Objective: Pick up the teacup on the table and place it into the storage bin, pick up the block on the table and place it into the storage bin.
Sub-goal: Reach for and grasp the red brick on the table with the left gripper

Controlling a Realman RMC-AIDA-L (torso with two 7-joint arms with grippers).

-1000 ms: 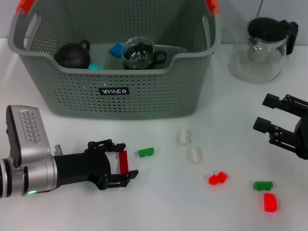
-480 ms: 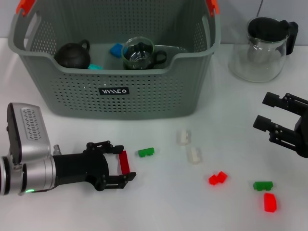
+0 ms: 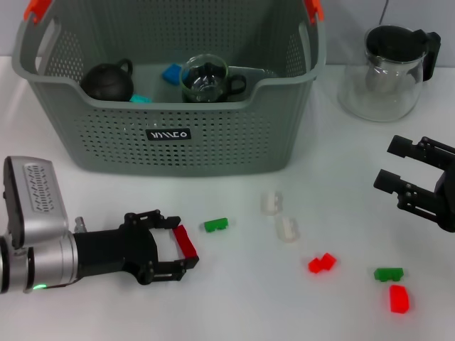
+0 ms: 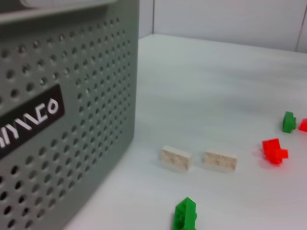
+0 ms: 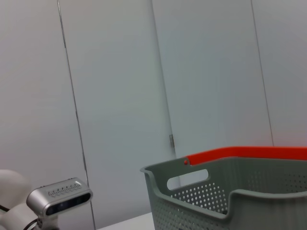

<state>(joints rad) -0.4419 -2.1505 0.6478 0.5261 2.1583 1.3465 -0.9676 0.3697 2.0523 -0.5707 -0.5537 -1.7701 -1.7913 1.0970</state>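
Observation:
My left gripper [image 3: 173, 248] hovers near the table's front left, open around a long red block [image 3: 186, 243] that spans its two fingers. Behind it stands the grey-green storage bin [image 3: 213, 142], whose wall [image 4: 57, 120] fills one side of the left wrist view. A glass teacup [image 3: 205, 79] lies inside the bin beside a black teapot [image 3: 106, 80] and blue blocks [image 3: 172, 72]. A green block [image 3: 215, 224] rests on the table just right of the long red block. My right gripper [image 3: 391, 165] is parked open at the right edge.
Two whitish blocks [image 3: 271, 202] [image 3: 286, 229], a red block [image 3: 321, 263], another green one [image 3: 388, 273] and another red one [image 3: 399, 299] lie scattered right of centre. A glass jug [image 3: 387, 71] stands at the back right. The right wrist view shows the bin's rim [image 5: 230, 191].
My left gripper has drawn back slightly toward the left and front with the red block still between its open fingers, and the block has tilted a little. The right arm has not moved.

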